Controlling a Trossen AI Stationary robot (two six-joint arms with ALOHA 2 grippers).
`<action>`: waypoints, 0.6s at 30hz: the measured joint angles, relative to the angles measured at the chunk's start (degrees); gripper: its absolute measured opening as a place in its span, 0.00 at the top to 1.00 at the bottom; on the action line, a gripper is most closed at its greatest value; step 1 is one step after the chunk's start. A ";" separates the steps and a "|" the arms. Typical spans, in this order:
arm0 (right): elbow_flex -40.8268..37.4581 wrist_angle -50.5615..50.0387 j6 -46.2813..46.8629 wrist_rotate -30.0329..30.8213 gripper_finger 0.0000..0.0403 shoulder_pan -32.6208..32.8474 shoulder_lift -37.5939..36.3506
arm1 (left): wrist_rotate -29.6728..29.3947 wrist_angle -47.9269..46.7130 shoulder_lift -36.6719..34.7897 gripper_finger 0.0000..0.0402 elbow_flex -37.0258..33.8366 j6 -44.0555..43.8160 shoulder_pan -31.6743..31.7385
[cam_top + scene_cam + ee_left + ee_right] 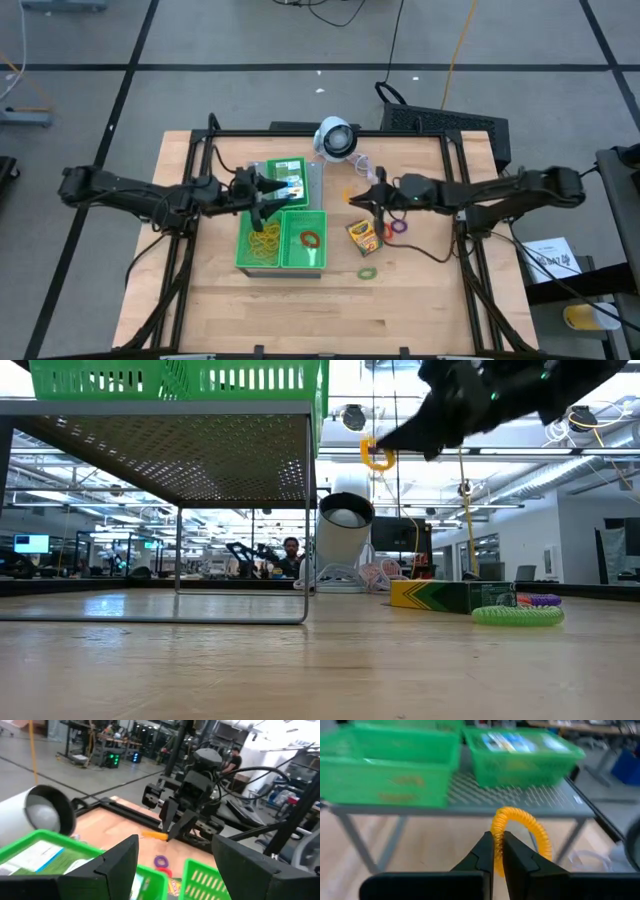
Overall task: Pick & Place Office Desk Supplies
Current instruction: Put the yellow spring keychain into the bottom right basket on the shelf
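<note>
One orange coiled rubber-band loop is pinched in the right gripper, jaws shut to a sliver on the near side of the ring, the rest of it standing free above the fingertips. Loop hangs off the worktop, in the air beside the green compartment trays, on the side toward the white round device.

Handling, as judged: very light, soft, springy. It will flop and swing from a single pinch and may cling to the pads on release. Thin section, so a full close is needed; taking it across one strand, as now, looks right. No breakage risk.

Trays sit raised on a perforated metal stand, so the loop has to clear a tray wall before it is let go.

Near the trays, on the same side as the right gripper: a yellow-and-green crayon box lying flat, stiff card, light, best taken across its narrow sides. Green loop lies just past it on the worktop; a purple loop and a red one lie under the right arm.

Inside the trays: tan-yellow loops in one compartment, a red loop in the next, flat packets with white and blue labels in the far tray.

Left gripper hovers over the trays, jaws spread wide, holding nothing.
</note>
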 joint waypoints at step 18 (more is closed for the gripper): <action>0.00 14.93 0.54 -15.61 0.97 5.97 -2.16 | 5.32 1.67 9.78 0.42 9.98 10.63 -2.31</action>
